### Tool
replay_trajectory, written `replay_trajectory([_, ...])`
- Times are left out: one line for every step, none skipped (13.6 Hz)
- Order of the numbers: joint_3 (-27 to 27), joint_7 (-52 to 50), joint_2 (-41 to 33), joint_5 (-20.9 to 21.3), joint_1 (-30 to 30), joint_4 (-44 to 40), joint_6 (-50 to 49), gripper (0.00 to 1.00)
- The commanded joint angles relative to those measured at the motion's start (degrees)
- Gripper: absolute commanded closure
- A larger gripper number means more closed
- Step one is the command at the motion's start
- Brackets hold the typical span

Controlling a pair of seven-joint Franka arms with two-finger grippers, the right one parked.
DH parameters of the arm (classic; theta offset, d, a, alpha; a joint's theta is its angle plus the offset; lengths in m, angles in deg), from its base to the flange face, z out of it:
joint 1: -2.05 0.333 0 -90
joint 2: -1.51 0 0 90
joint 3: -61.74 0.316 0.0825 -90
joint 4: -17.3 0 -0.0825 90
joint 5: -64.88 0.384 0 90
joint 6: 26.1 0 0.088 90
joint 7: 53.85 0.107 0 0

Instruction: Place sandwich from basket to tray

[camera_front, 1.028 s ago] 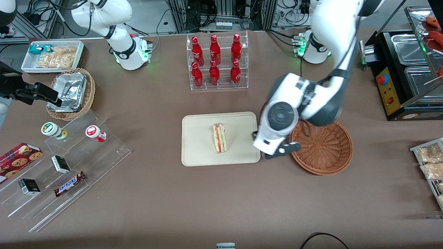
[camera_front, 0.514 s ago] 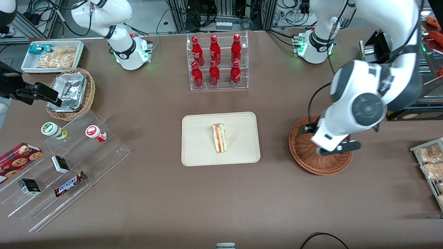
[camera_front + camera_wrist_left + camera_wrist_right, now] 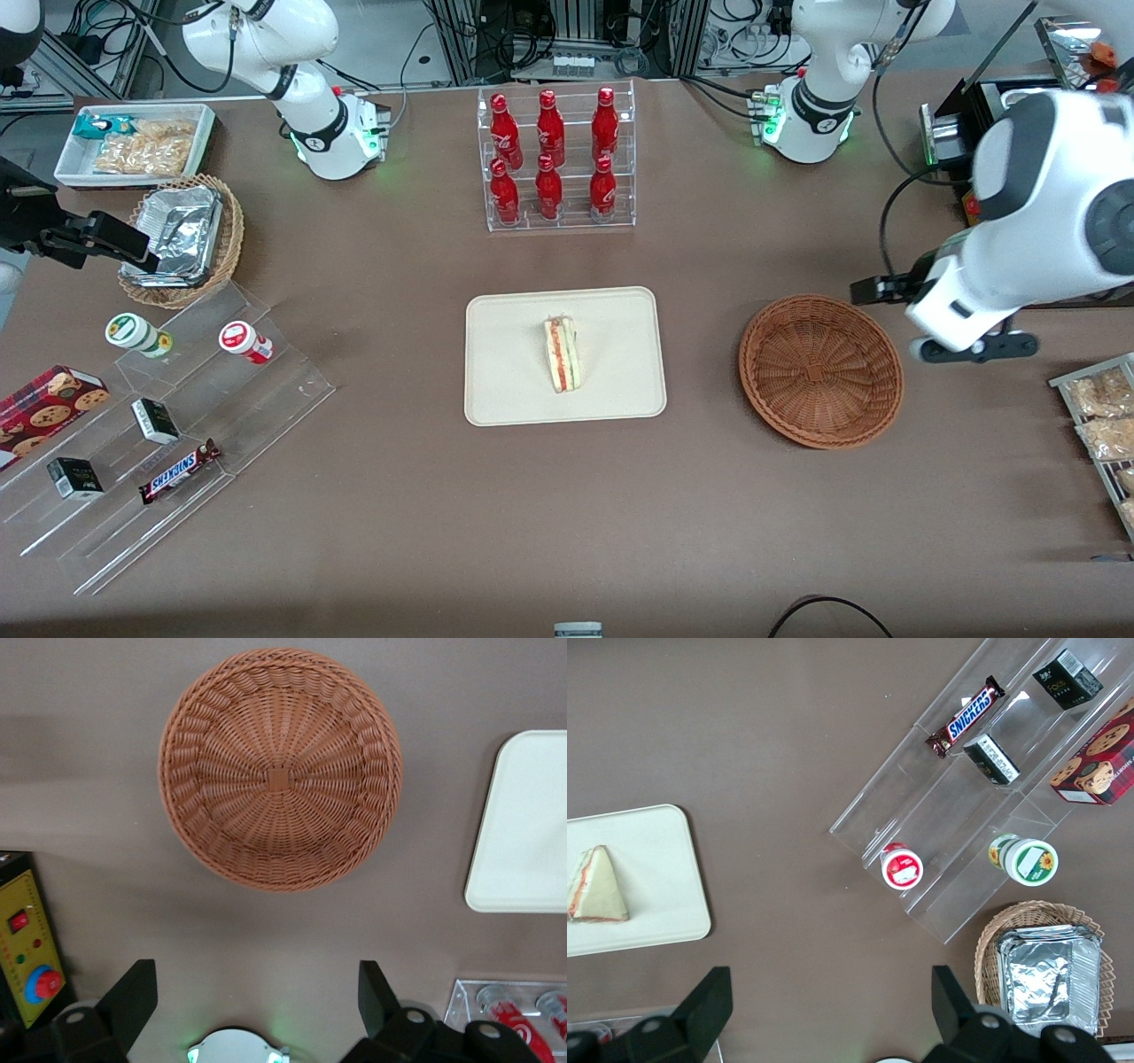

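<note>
Even, fairly bright overhead light is cast on the brown worktop [image 3: 567,514], and only soft, faint shadows are thrown beside the tray [image 3: 505,390] and the basket [image 3: 821,370]. Glare is seen on the crumpled foil trays [image 3: 177,232] and the red bottles [image 3: 549,155]. The gripper [image 3: 257,1005], hanging above the worktop near the basket, is rendered bright, its fingers [image 3: 133,997] spread wide. Focus is held throughout; the moving arm [image 3: 1036,221] is shown slightly soft.

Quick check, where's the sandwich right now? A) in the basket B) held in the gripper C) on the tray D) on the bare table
C: the sandwich lies on the tray, the basket holds nothing, and the gripper, open with nothing between its fingers, is up above the table toward the working arm's end, off past the basket.
</note>
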Motion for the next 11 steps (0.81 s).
replay_trajectory([-3.22,5.34,-4.79,0.0,4.98,1.57,-1.7,0.0])
replay_trajectory([-3.14,7.1,-5.75,0.18,5.17,1.57,-1.7,0.0])
replay_trajectory([-2.87,7.9,-6.63,0.27,5.25,1.48,-1.7,0.0])
replay_trajectory([-2.35,8.43,-7.42,0.35,5.25,1.57,-1.7,0.0])
replay_trajectory([-1.04,9.04,-8.04,0.62,5.25,1.57,-1.7,0.0])
replay_trajectory([0.02,10.18,-8.22,0.97,5.17,1.4,-1.79,0.0])
replay_trajectory([0.72,11.32,-8.57,0.97,4.99,1.31,-1.79,0.0])
replay_trajectory([1.43,12.12,-8.92,0.97,4.99,1.39,-1.88,0.0])
replay_trajectory([2.39,12.56,-9.01,0.97,4.73,1.39,-2.22,0.0])
replay_trajectory([2.92,13.0,-9.01,0.88,4.73,1.31,-2.31,0.0])
replay_trajectory([3.02,13.09,-9.01,0.88,4.73,1.39,-2.14,0.0])
